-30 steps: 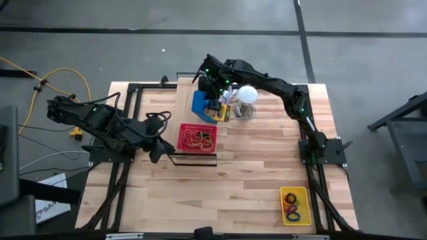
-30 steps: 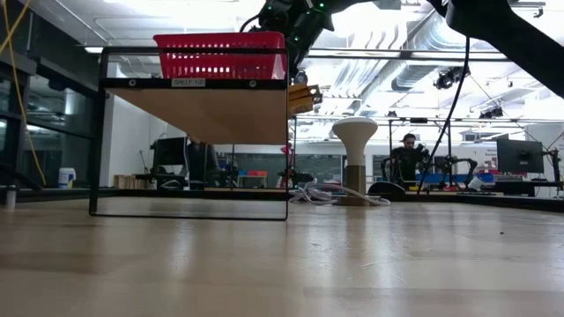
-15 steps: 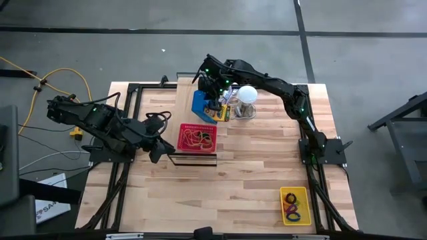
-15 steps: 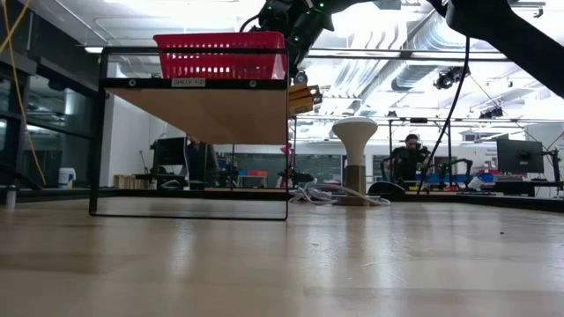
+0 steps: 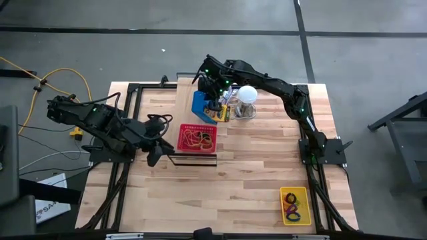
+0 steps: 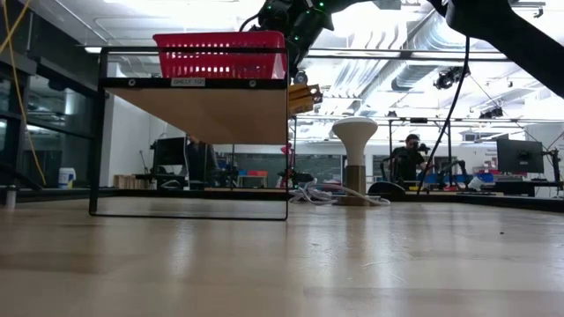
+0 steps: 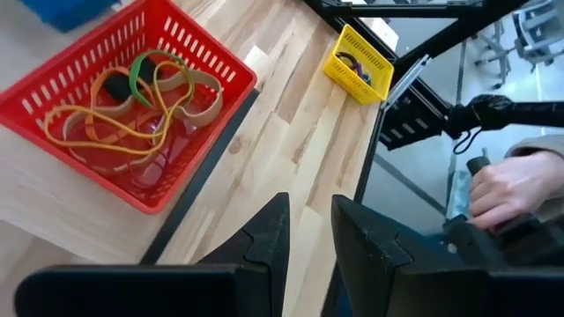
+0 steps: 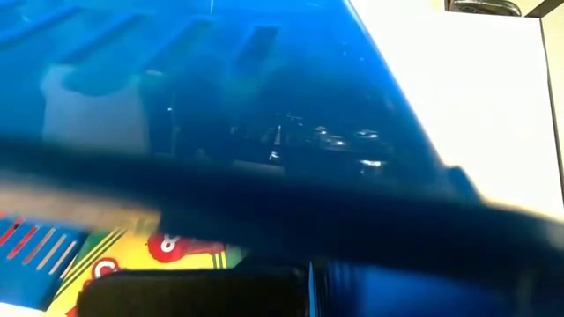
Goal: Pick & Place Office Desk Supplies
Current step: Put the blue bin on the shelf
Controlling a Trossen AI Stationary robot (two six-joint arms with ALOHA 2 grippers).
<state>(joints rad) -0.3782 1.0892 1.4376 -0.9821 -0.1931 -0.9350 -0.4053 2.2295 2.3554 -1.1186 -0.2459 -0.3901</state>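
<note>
One red plastic basket (image 5: 197,138) on the raised wooden shelf (image 5: 253,180) holds several rubber bands (image 7: 145,101), just beside the left end effector (image 5: 155,152), which stands slightly spread and empty. The right end effector (image 5: 215,93), pressed together, is over one blue bin (image 5: 202,105); it is keeping still. One yellow tray (image 5: 294,205) of coloured rings lies well apart.

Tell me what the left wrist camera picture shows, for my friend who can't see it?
A red basket full of tangled tan, orange and green rubber bands sits on a raised wooden shelf, seen past the left end effector, whose two dark fingers stand slightly apart and hold nothing. Farther off is a small yellow bin, and a person's hand shows at the edge.
</note>
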